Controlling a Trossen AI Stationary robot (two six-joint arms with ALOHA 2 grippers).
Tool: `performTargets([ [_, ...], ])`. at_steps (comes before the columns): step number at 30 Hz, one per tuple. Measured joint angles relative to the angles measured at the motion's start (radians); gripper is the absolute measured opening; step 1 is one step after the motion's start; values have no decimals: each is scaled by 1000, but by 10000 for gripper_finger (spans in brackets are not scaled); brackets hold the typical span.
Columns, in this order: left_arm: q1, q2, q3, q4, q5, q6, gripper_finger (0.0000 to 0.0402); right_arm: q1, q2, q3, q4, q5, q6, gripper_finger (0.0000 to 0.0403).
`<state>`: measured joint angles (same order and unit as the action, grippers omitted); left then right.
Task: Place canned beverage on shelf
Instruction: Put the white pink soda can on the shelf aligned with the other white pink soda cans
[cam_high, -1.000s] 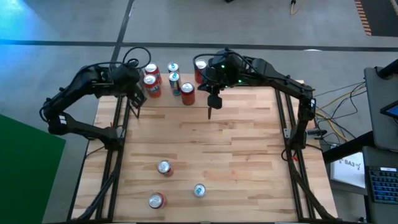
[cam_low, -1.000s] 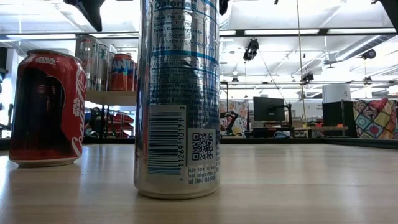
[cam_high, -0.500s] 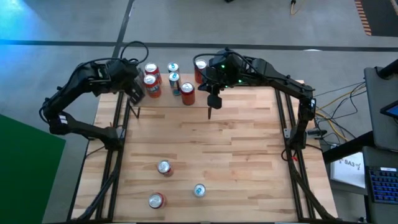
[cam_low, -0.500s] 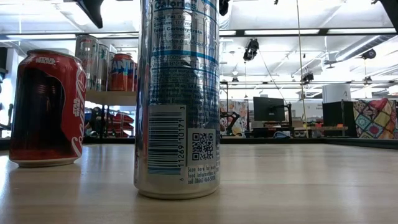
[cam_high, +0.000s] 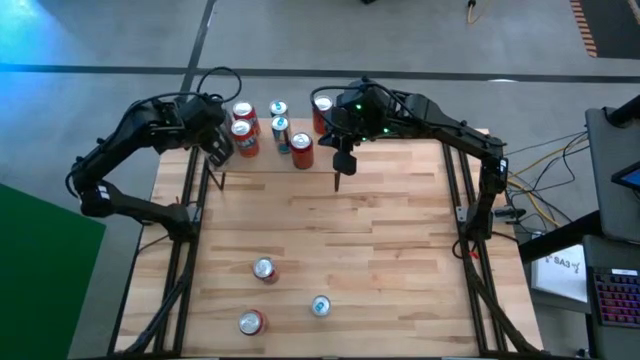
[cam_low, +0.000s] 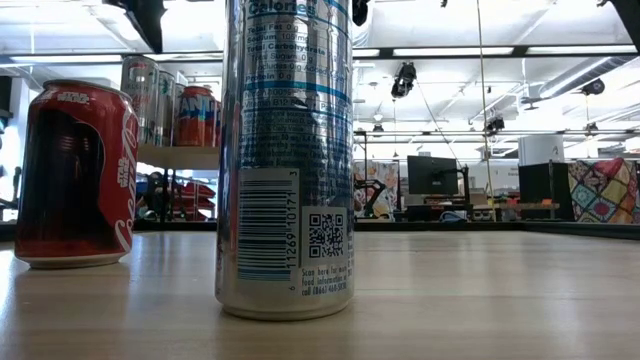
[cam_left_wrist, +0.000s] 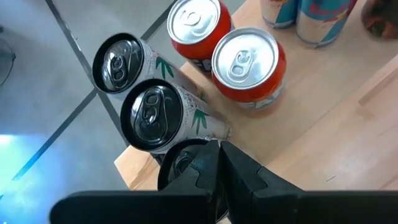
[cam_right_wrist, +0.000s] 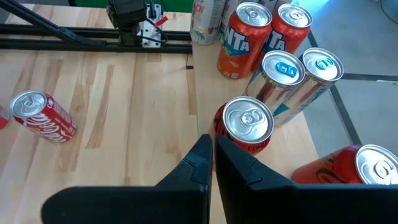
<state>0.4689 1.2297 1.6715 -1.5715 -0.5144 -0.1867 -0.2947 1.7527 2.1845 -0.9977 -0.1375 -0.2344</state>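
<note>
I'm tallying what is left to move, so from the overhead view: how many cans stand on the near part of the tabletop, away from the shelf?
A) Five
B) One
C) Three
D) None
C: the high view shows three cans on the near tabletop, a silver-topped red can, a blue-topped can and a second red can; the rest stand clustered on the shelf at the far edge.

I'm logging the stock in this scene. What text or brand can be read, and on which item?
"Calories": tall silver aluminium can, at its top edge.
"STAR WARS": short red aluminium can, near its rim.
"Fanta", partly cut: orange aluminium can.
Tall silver can's fine print and barcode digits: too small.
</note>
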Motion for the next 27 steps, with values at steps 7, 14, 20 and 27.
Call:
performTargets([
  [7, 1, -4, -6, 0, -11, 0, 0, 0, 0, 0, 0, 0, 0, 9],
  [14, 3, -5, -6, 0, -11, -8, 0, 0, 0, 0, 0, 0, 0, 9],
  [20, 3, -6, -24, 1, -11, -16, 0, 0, 0, 0, 0, 0, 0, 9],
  [27, 2, -7, -53, 0, -18, -17, 0, 0, 0, 0, 0, 0, 0, 9],
])
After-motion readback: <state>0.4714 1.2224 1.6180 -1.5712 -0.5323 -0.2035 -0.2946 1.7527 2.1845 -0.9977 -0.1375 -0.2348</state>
